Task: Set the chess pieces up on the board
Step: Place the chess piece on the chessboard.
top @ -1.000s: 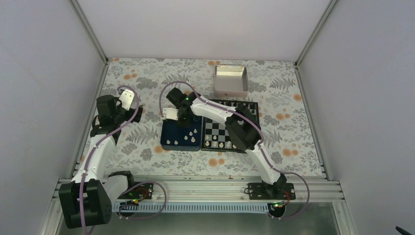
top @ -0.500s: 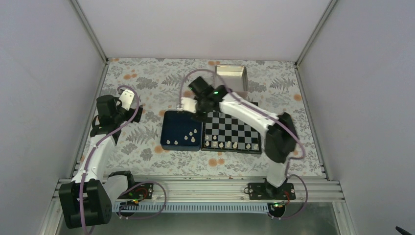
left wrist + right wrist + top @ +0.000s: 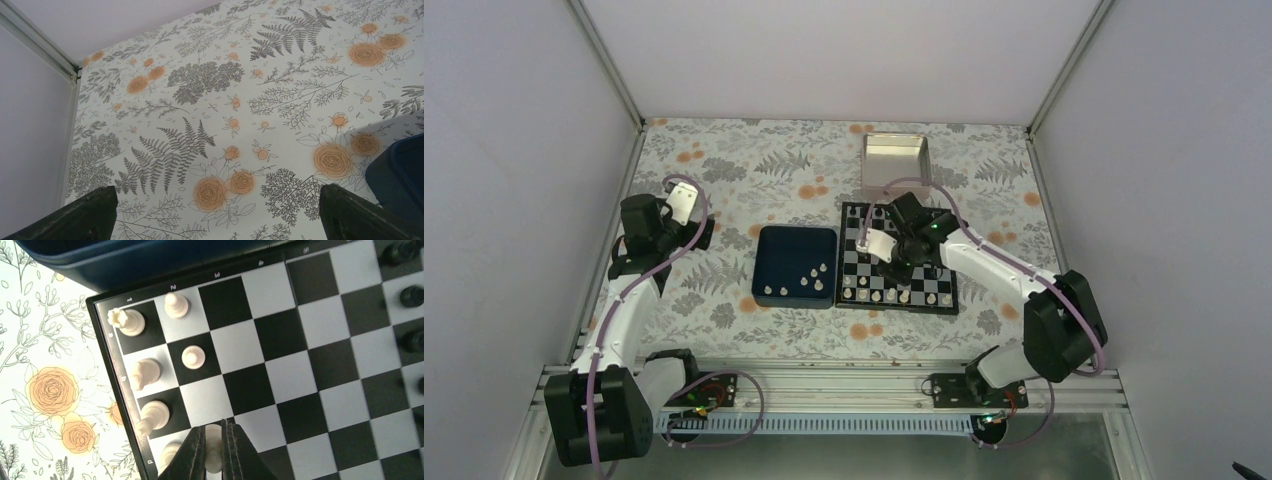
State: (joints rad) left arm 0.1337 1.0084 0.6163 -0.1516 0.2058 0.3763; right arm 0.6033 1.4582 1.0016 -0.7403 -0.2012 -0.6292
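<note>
The board (image 3: 951,262) lies at the table's middle, with white chess pieces (image 3: 879,295) along its near rows. My right gripper (image 3: 892,268) hovers over the board's near-left part, shut on a white chess piece (image 3: 214,446) that shows between the fingertips (image 3: 196,450). Below it the right wrist view shows the board (image 3: 300,340) with a rook (image 3: 131,321), two pawns (image 3: 193,356), a knight (image 3: 145,374) and a bishop (image 3: 154,414) standing at the left edge. My left gripper (image 3: 220,215) is open over bare floral cloth at the far left (image 3: 704,232).
A dark blue tray (image 3: 795,250) left of the board holds several white pieces (image 3: 809,280). A silver tin (image 3: 896,166) stands behind the board. Black pieces (image 3: 411,296) occupy the board's far rows. The tray's corner (image 3: 400,175) shows in the left wrist view.
My right arm has swung right from above the blue tray to above the board, its gripper staying shut. The left arm has not moved.
</note>
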